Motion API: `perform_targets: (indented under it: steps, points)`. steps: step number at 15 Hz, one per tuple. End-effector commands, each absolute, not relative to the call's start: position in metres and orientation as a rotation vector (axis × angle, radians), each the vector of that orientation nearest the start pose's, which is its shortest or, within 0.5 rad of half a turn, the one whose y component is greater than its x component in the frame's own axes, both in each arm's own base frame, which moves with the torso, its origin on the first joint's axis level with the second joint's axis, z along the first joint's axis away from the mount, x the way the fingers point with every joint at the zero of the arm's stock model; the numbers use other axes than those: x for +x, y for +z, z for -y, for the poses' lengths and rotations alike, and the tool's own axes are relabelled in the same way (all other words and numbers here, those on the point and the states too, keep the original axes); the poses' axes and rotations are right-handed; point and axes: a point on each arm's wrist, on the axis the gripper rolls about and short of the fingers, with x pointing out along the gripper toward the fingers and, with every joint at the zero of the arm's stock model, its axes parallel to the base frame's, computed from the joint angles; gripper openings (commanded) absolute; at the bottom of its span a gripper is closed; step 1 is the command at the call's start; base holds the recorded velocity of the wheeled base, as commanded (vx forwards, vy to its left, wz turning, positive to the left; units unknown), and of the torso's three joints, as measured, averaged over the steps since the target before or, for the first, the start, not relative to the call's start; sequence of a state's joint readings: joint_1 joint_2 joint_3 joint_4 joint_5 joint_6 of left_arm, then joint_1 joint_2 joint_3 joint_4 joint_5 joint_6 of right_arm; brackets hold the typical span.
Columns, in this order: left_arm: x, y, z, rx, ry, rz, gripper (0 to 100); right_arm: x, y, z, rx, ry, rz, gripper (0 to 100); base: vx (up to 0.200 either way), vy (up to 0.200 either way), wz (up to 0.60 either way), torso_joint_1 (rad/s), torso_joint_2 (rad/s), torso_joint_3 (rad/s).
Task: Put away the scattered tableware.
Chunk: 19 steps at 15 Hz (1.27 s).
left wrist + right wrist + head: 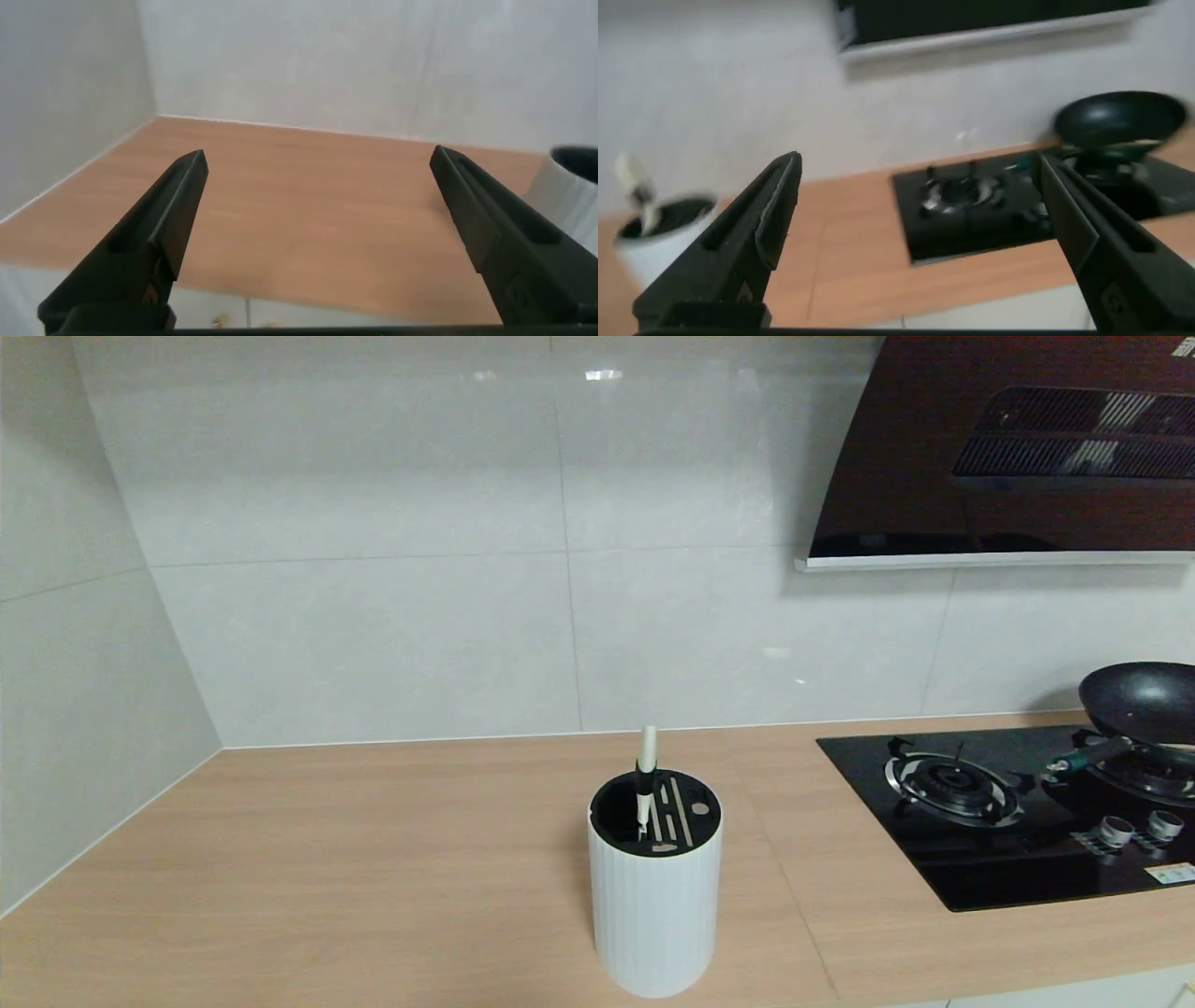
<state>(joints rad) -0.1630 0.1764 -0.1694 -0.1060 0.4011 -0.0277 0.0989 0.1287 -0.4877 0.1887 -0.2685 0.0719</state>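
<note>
A white ribbed utensil holder (655, 896) with a black slotted top stands near the front edge of the wooden counter (373, 859). A cream-handled utensil (644, 775) stands upright in its round opening. The same holder (661, 241) with the utensil (637, 187) appears in the right wrist view, and its edge (575, 182) in the left wrist view. My left gripper (318, 163) is open above the counter's front edge, with nothing between its fingers. My right gripper (920, 168) is open too, off the counter's front, facing the stove.
A black gas stove (1008, 812) is set into the counter at the right, with a black pan (1139, 700) on its far burner. A range hood (1008, 457) hangs above. Tiled walls close the back and left.
</note>
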Motion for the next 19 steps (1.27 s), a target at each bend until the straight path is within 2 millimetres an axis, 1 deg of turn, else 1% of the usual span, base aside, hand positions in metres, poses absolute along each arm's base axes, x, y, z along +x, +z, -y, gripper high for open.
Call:
perform_targets:
  steps: [1,2,3,4,5,7,8,10,12,13,19]
  points:
    - [-0.031,0.125,-0.009,-0.054,0.361,0.196,100,-0.066,0.154,0.005,0.066,-0.216,0.195,100,0.0,0.0,0.0,0.0,0.0,0.0]
    - [-0.035,0.12,-0.008,-0.038,0.369,0.211,100,-0.062,0.148,0.004,0.055,-0.213,0.171,100,0.0,0.0,0.0,0.0,0.0,0.0]
    - [-0.029,0.1,-0.008,0.03,0.367,0.15,100,-0.052,0.134,0.005,0.055,-0.24,0.124,100,0.0,0.0,0.0,0.0,0.0,0.0]
    - [-0.025,0.09,-0.008,0.035,0.372,0.132,100,-0.044,0.119,0.005,0.043,-0.239,0.075,100,0.0,0.0,0.0,0.0,0.0,0.0]
    - [-0.025,0.088,-0.008,0.031,0.365,0.11,100,-0.037,0.105,0.005,0.038,-0.24,0.039,100,0.0,0.0,0.0,0.0,0.0,0.0]
    - [-0.025,0.086,-0.008,0.031,0.358,0.096,100,-0.036,0.103,0.005,0.034,-0.239,0.036,100,0.0,0.0,0.0,0.0,0.0,0.0]
    - [-0.023,0.079,-0.005,0.018,0.223,0.031,100,-0.023,0.082,0.004,0.013,-0.21,0.059,100,0.0,0.0,0.0,0.0,0.0,0.0]
    - [-0.023,0.079,-0.003,0.02,0.118,0.032,100,-0.023,0.08,0.003,0.004,-0.121,0.043,100,0.0,0.0,0.0,0.0,0.0,0.0]
    - [-0.023,0.077,-0.001,0.023,0.04,0.016,100,-0.023,0.08,0.002,0.0,-0.086,0.038,100,0.0,0.0,0.0,0.0,0.0,0.0]
    - [-0.023,0.075,0.0,0.032,0.015,-0.005,100,-0.023,0.075,0.001,-0.019,-0.037,-0.017,100,0.0,0.0,0.0,0.0,0.0,0.0]
    - [-0.023,0.075,0.0,0.018,0.017,-0.002,100,-0.023,0.076,0.0,-0.026,-0.017,-0.002,100,0.0,0.0,0.0,0.0,0.0,0.0]
